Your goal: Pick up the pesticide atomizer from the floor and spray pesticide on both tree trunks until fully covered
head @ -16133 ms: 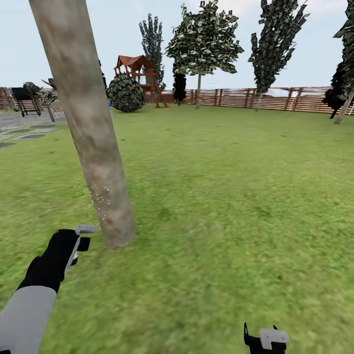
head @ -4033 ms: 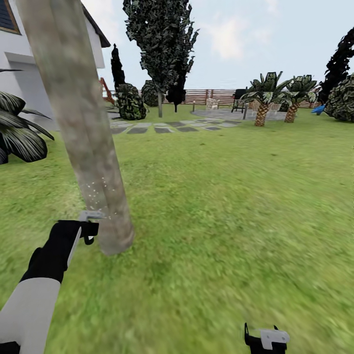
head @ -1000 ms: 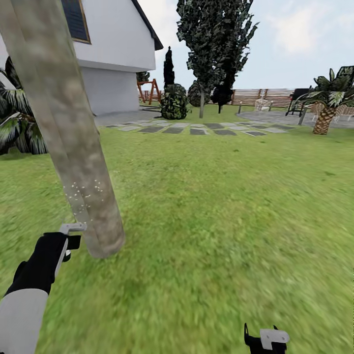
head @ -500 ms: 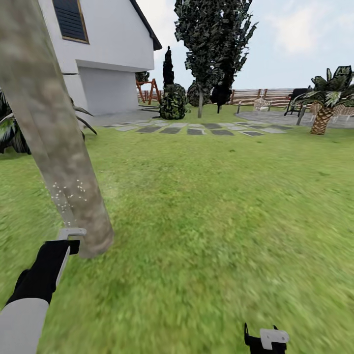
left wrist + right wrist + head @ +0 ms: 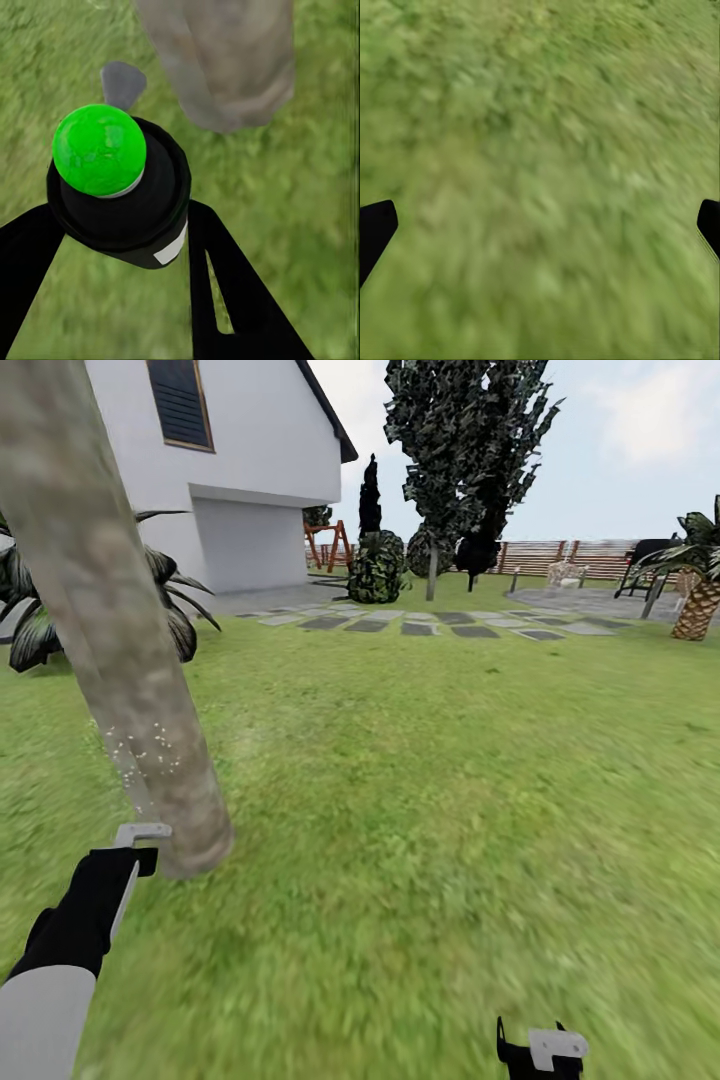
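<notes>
A thick, mottled grey-brown tree trunk (image 5: 120, 650) leans up the left of the head view, with fine white specks (image 5: 145, 748) low on its bark. My left gripper (image 5: 140, 842) sits just left of the trunk's base, almost touching it. In the left wrist view this gripper (image 5: 120, 221) is shut on the pesticide atomizer (image 5: 112, 187), a small black bottle with a white band and a bright green cap, pointed toward the trunk's foot (image 5: 225, 67). My right gripper (image 5: 540, 1050) hangs low over the lawn; its fingers (image 5: 375, 229) stand wide apart with only grass between them, so it is open.
Green lawn (image 5: 450, 780) spreads to the right and ahead. A white house (image 5: 250, 470) and a striped-leaf plant (image 5: 170, 610) stand at the back left. Grey stepping stones (image 5: 420, 625), a tall leafy tree (image 5: 460, 450), a palm (image 5: 700, 590) and a brown fence (image 5: 560, 555) lie far off.
The whole head view has shifted, with the house and stones sliding right: the camera has turned. My left gripper stays by the trunk's base with the atomizer, and the right gripper is unchanged.
</notes>
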Controlling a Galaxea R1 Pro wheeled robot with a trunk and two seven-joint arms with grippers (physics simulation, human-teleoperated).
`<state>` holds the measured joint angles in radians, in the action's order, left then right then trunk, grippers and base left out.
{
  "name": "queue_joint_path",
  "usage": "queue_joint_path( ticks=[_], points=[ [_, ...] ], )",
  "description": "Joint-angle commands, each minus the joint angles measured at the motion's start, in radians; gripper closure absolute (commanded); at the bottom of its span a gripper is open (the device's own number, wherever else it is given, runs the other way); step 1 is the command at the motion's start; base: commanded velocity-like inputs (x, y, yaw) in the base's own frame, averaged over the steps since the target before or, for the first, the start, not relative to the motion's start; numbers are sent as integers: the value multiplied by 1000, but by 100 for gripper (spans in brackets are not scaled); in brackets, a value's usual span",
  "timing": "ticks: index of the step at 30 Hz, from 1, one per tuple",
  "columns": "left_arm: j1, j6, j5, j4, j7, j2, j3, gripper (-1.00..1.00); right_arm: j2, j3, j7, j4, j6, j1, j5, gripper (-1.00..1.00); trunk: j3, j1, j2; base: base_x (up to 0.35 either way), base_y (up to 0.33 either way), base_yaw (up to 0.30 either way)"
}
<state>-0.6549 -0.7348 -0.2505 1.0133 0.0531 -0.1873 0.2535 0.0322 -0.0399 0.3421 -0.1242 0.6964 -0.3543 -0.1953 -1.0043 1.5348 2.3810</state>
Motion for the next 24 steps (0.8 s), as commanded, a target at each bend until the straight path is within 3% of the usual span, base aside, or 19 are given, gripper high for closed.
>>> queue_joint_path(
  ticks=[1,4,8,10,13,16,19,21,24],
  points=[
    [0,0,-2,0,0,1,-1,100,0,0,0,0,0,0,0,-100,0,0,0,237,-185,4],
    [0,-1,1,-10,1,8,-1,100,0,0,0,0,0,0,0,-100,0,0,0,240,-184,1],
    [1,0,-8,-13,1,35,0,100,0,0,0,0,0,0,0,-100,0,0,0,153,-111,126],
    [8,-1,-13,-18,5,26,5,100,0,0,0,0,0,0,0,-100,0,0,0,16,-11,262],
    [25,-6,-21,-34,120,-7,6,100,-1,0,0,0,0,0,-1,-100,0,0,0,3,-2,273],
    [27,-6,-14,-37,136,3,9,100,-1,0,0,0,0,0,0,-100,0,0,0,0,0,102],
    [25,-6,103,-37,134,15,2,100,0,0,0,0,0,0,0,-100,0,0,0,0,0,9],
    [25,-3,151,-38,132,17,-5,100,0,0,0,0,0,0,0,-100,0,0,0,0,0,2],
    [27,1,175,-38,133,17,-25,100,0,0,0,0,0,0,-1,-100,0,0,0,101,-9,0]
  ],
)
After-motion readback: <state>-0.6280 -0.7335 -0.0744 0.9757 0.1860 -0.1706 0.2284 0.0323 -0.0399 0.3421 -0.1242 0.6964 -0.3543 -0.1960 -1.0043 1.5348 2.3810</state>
